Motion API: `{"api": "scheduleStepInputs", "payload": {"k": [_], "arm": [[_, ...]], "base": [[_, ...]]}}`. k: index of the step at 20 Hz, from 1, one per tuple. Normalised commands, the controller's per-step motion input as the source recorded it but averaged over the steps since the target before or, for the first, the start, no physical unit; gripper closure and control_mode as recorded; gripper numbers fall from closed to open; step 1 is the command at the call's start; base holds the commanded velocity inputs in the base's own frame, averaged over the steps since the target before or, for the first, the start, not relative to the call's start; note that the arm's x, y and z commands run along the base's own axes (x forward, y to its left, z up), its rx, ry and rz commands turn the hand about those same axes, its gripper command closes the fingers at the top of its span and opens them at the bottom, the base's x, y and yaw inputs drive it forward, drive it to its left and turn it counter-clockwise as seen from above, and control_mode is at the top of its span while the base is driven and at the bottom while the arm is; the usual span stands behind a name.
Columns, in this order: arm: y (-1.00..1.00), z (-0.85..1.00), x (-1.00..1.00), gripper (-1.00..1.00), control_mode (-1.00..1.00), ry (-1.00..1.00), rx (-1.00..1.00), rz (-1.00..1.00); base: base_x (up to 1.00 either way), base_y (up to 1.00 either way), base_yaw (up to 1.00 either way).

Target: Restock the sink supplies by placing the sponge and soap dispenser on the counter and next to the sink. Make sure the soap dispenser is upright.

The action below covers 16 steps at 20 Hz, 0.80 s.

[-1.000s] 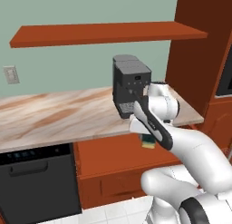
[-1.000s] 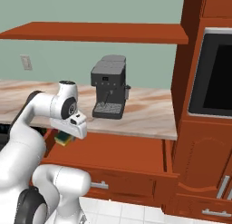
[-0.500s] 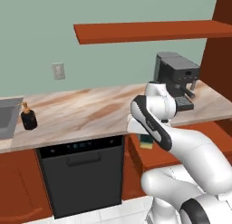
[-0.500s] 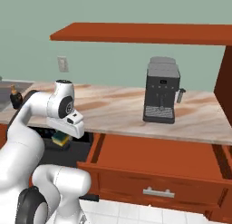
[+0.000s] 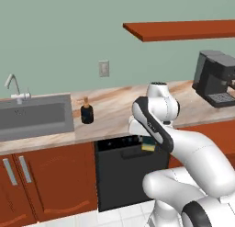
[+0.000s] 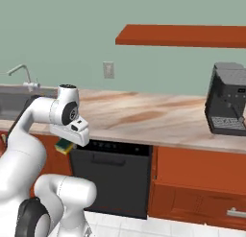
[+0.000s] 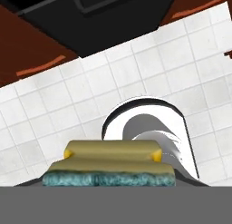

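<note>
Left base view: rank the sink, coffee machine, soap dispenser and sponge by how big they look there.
1. The sink, largest.
2. The coffee machine, partly cut off by the frame edge.
3. The soap dispenser.
4. The sponge, held below the counter edge; partly hidden by the arm, so its place after the dispenser is unsure.

Both base views look forward and down from behind the arm, sharing the worktop [image 5: 114, 113] and dishwasher [image 6: 113, 176]. The hand view faces straight down, high above the tiled floor [image 7: 54, 105].
</note>
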Motion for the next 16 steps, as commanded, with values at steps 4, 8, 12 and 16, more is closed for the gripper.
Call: {"api": "scheduleStepInputs", "payload": {"k": [4,8,12,16], "arm": [[0.0,0.0,0.0,1.0,1.0,0.0,0.0,0.0],[0.0,0.0,0.0,1.0,1.0,0.0,0.0,0.0],[0.0,0.0,0.0,1.0,1.0,0.0,0.0,0.0],[0.0,0.0,0.0,1.0,1.0,0.0,0.0,0.0]], "base": [[0.02,1.0,-0.01],[0.19,1.0,-0.02],[0.34,1.0,-0.04],[0.36,1.0,-0.03]]}}
